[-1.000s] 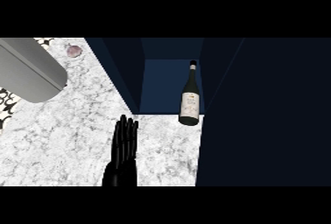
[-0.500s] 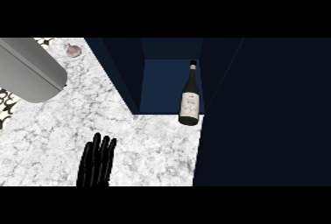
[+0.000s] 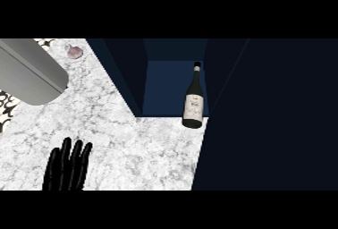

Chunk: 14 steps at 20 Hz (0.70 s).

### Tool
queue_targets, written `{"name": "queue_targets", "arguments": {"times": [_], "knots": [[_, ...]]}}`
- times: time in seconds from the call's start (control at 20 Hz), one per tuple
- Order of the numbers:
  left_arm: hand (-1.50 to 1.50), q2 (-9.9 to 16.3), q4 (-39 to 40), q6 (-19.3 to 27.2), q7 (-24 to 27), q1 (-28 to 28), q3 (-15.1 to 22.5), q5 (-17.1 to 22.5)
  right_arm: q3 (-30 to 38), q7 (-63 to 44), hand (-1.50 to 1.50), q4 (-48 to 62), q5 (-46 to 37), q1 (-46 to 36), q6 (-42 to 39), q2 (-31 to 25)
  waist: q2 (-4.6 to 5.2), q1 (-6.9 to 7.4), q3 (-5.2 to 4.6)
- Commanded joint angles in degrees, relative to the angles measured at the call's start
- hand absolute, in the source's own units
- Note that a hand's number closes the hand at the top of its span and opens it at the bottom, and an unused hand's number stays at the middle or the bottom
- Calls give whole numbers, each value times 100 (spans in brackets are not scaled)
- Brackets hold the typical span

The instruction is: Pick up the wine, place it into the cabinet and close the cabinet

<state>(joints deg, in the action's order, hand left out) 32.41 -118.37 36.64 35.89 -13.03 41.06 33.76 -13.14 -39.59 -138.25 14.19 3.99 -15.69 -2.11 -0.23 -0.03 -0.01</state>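
While the wine bottle (image 3: pixel 192 99) is standing at the open cabinet (image 3: pixel 173 80), the left hand (image 3: pixel 66 167) is hovering over the marble counter (image 3: pixel 132 147) — fingers released, grasping nothing.

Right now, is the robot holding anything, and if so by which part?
Nothing is held. The one hand in view is open over the counter, apart from the wine bottle, which stands at the cabinet's opening.

White marbled bench (image 3: pixel 132 147) filled lower left; grey rounded cylinder (image 3: pixel 30 71) lay upper left; patterned black-white strip (image 3: pixel 5 107) showed at left edge
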Motion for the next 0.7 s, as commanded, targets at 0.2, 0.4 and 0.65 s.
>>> {"name": "queue_targets", "arguments": {"times": [0.2, 0.4, 0.65], "knots": [[-150, 734, -580, -675, 52, -711, -1189, 764, -1206, -434, 150, -949, 388, 404, -258, -47, -17, 39, -7], [-150, 735, -571, -871, 103, -963, -1444, 897, -2024, -511, 150, -1163, -102, 441, -158, 45, -23, 7, -8], [-150, 1086, -233, -1700, 225, -1363, -2319, 1363, -3103, -390, 150, -862, -855, 291, 404, 211, -38, 18, -13]]}}
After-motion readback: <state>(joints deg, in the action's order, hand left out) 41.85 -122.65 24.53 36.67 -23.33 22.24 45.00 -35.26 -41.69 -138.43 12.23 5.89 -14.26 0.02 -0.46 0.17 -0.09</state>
